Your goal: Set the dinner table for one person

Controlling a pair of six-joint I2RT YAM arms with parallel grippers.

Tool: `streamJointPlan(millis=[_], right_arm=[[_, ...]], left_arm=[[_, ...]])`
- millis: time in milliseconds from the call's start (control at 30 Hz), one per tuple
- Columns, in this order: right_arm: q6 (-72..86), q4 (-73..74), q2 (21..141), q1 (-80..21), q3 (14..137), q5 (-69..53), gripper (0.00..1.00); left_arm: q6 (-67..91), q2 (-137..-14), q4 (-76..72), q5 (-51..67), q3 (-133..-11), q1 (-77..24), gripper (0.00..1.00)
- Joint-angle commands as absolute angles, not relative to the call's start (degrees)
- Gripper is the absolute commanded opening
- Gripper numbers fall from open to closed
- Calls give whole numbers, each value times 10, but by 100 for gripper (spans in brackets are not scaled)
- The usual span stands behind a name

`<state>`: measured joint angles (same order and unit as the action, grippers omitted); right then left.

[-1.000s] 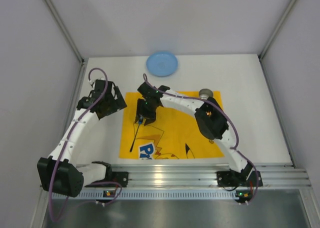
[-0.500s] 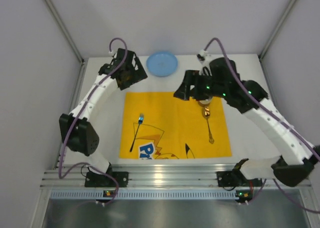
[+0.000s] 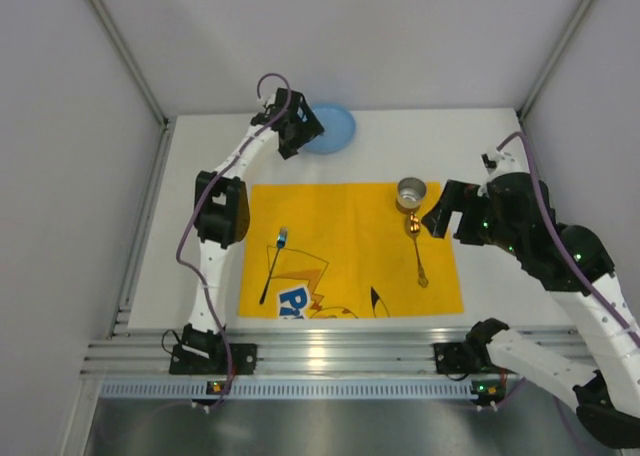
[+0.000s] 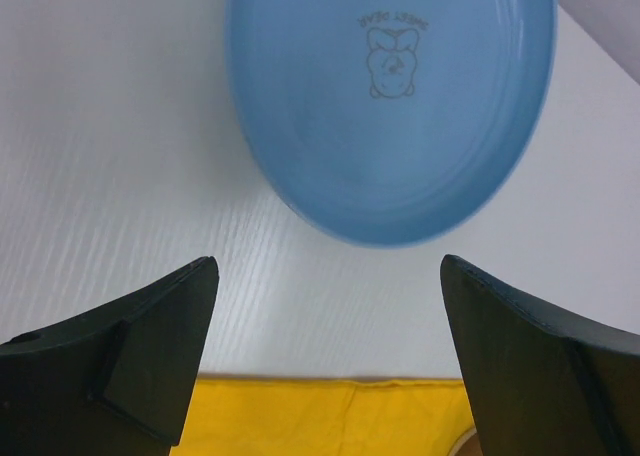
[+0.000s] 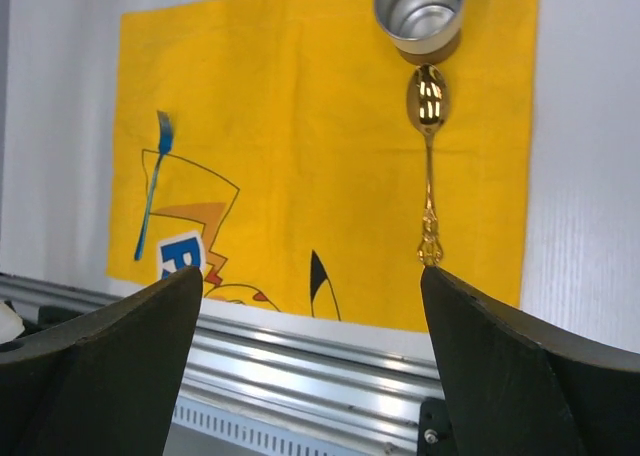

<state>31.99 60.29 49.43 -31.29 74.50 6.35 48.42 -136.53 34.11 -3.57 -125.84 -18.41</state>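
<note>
A blue plate (image 3: 332,128) lies on the white dinner table (image 3: 500,156) at the back, beyond the yellow placemat (image 3: 350,246). My left gripper (image 3: 298,134) hovers at the plate's left edge, open and empty. In the left wrist view the plate (image 4: 390,96) lies just ahead of the gripper (image 4: 325,306). On the placemat lie a blue-tipped fork (image 3: 273,266) at the left and a gold spoon (image 3: 417,248) at the right, with a metal cup (image 3: 411,193) upright above the spoon. My right gripper (image 3: 445,216) is open and empty, raised just right of the cup.
The silver rail (image 3: 340,346) runs along the table's near edge. White walls enclose the table on the left, back and right. The right wrist view shows the placemat (image 5: 320,156), cup (image 5: 420,11), spoon (image 5: 428,156), fork (image 5: 152,191) and rail (image 5: 320,361) from above.
My left gripper has swung right along the back to the plate's edge. My right gripper has pulled back to the right, away from the cup, which now stands uncovered.
</note>
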Motion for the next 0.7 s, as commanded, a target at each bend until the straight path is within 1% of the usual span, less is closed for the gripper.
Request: streamJointPlan(millis=[0,233,367,467,567,600,667], right_arm=[[356,658,450,-303,748,146,91],[420,708,446,-303,767,209,92],[451,718,446,-304,766,238,92],[469,723,448,-303,770,252,92],[482,733,455,-302,775,262,92],[490,741,458,-303,775,264,92],[503,748,455,-302,771,270,91]], left_arm=[[526,-1388,266,-3,-1268,-160,98],[539,-1445,208,34,-1270,-140,98],[550,-1483,193,47,-1293,-136,97],[565,-1504,171,55,-1301,-135,95],[579,-1531,157,62,-1322,-134,88],[582,-1538,154,69,-1329,-134,83],[596,-1557,141,77,-1350,-134,65]])
